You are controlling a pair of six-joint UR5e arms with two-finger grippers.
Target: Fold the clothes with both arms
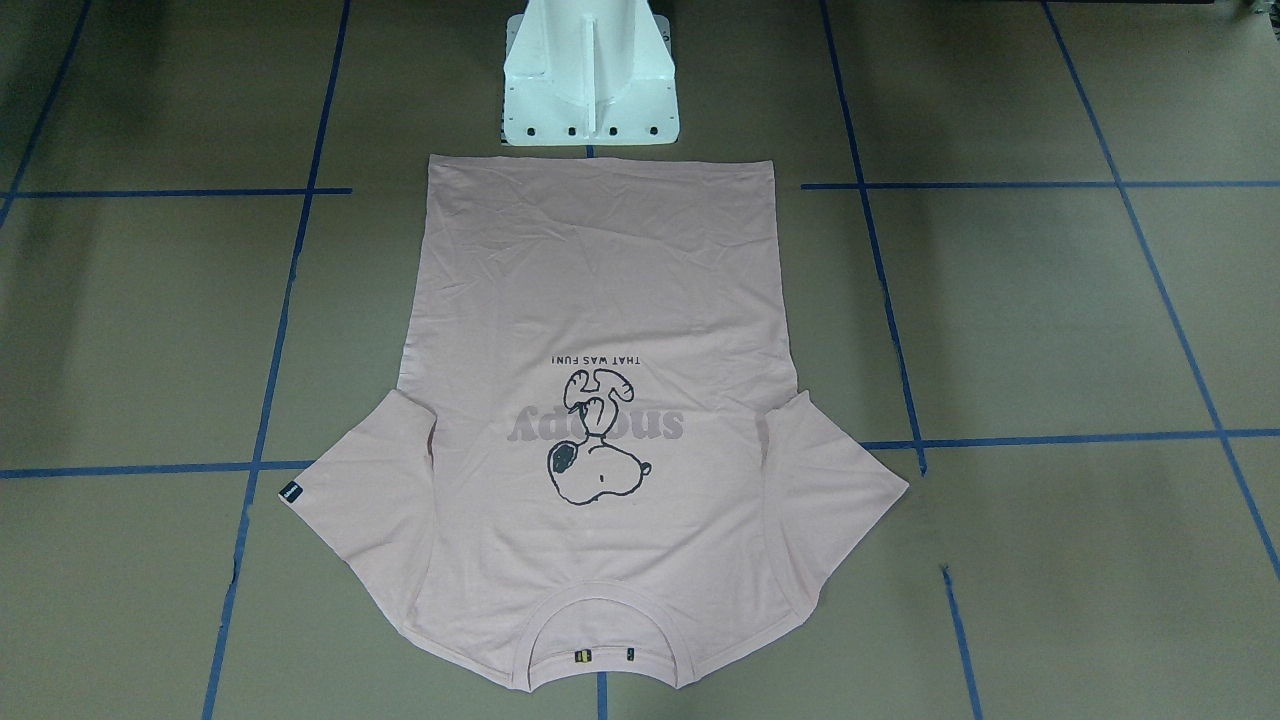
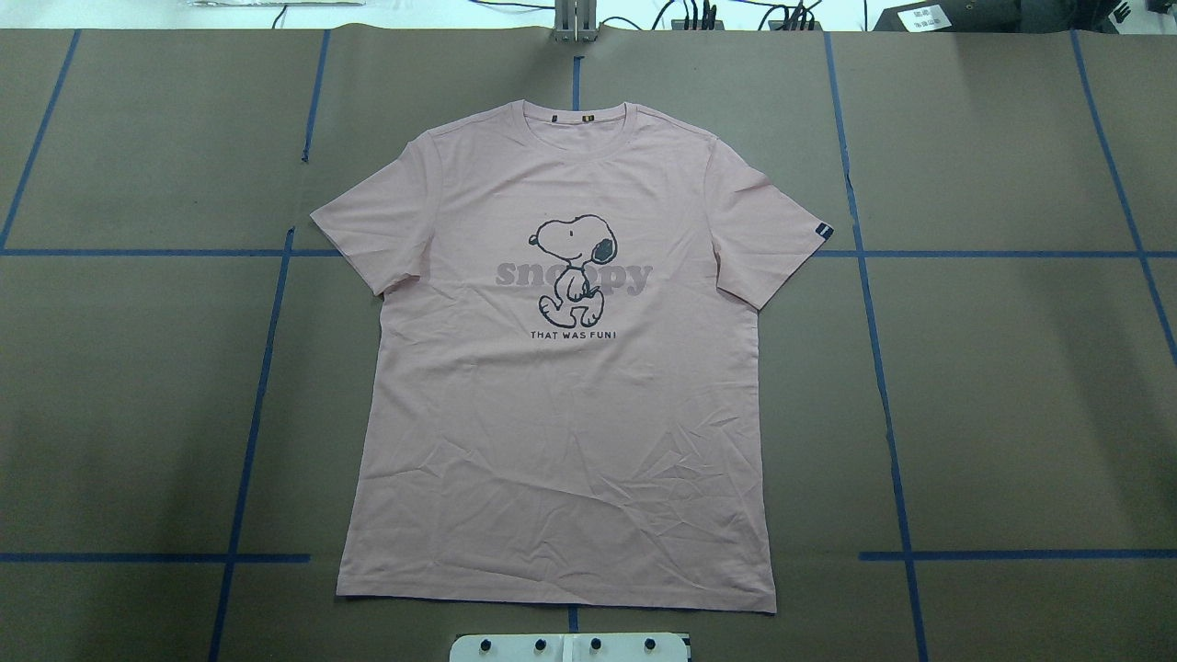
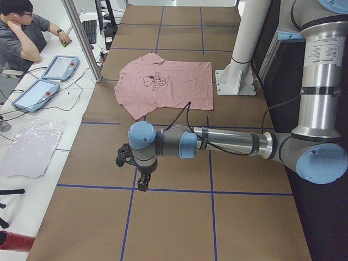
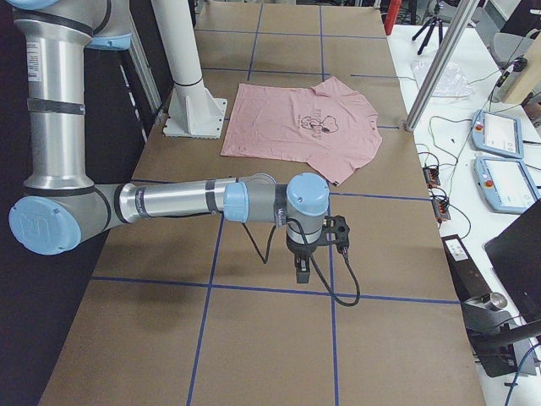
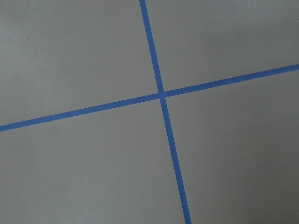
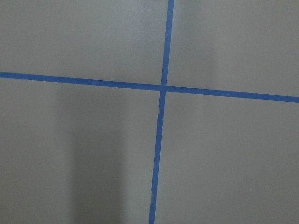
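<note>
The pale pink T-shirt (image 2: 561, 414) lies flat and spread out on the brown table, printed front up, collar on the far side from the robot. It also shows in the front-facing view (image 1: 600, 280), the exterior left view (image 3: 174, 87) and the exterior right view (image 4: 279, 127). My left gripper (image 3: 142, 184) hangs above bare table well off to the shirt's side, fingers pointing down. My right gripper (image 4: 302, 272) hangs the same way off the other side. Both show only in the side views, so I cannot tell if they are open or shut. Neither touches the shirt.
The white pedestal base (image 1: 588, 80) stands just behind the shirt's hem. Blue tape lines (image 2: 878, 368) grid the brown table cover. Both wrist views show only a tape cross (image 5: 161, 95) on bare cover (image 6: 162, 87). An operator (image 3: 22, 32) and teach pendants (image 4: 499, 135) sit beyond the far edge.
</note>
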